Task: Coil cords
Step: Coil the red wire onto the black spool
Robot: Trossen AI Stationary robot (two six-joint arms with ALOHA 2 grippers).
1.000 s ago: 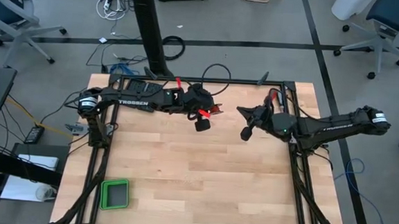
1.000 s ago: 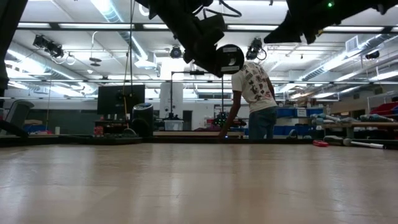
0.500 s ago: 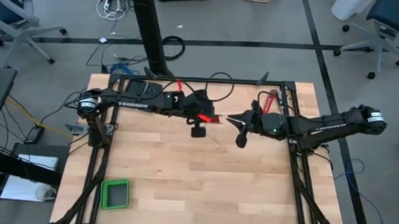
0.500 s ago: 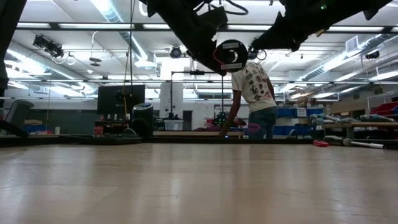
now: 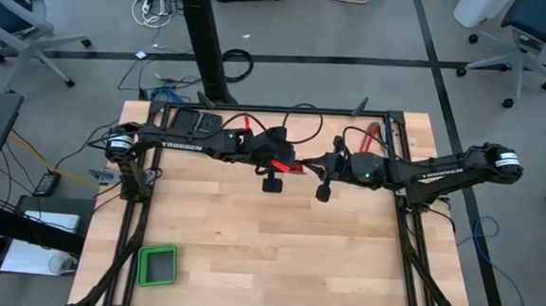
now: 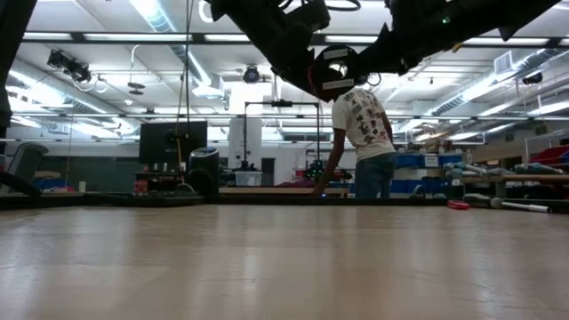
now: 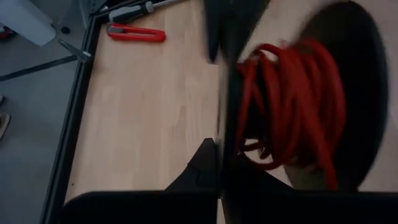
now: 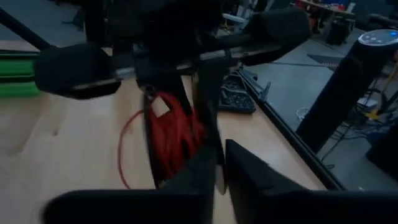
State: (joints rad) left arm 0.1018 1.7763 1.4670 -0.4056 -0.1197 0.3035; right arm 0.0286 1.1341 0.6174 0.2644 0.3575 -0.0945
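Observation:
The red cord [image 7: 292, 106] is wound on a black spool held in my left gripper [image 5: 287, 163], well above the middle of the table's far half. It also shows in the right wrist view [image 8: 177, 137], with one loose loop [image 8: 121, 155] hanging out to the side. My right gripper [image 5: 315, 165] is just to the right of it at the same height. Its fingers [image 8: 199, 174] are almost together and point at the spool. Nothing of the cord lies on the table. My left gripper pinches the spool's thin rim between its two fingers. The spool hangs clear of the table. My right gripper's fingertips stand right at the spool's lower part [image 8: 186, 158]; I cannot tell whether they touch it.
A red-handled hand tool [image 5: 369, 135] lies at the table's far right edge. A green tray [image 5: 157, 265] sits at the near left corner. A dark box [image 5: 194, 120] is at the far left. A person [image 6: 360, 133] stands beyond the table. Bare wood [image 5: 267, 248] fills the near half.
My right gripper has gone toward the table's left edge, closing on the left gripper and the cord. My left gripper has turned a little and shifted slightly toward the near edge, still holding the spool clear of the table.

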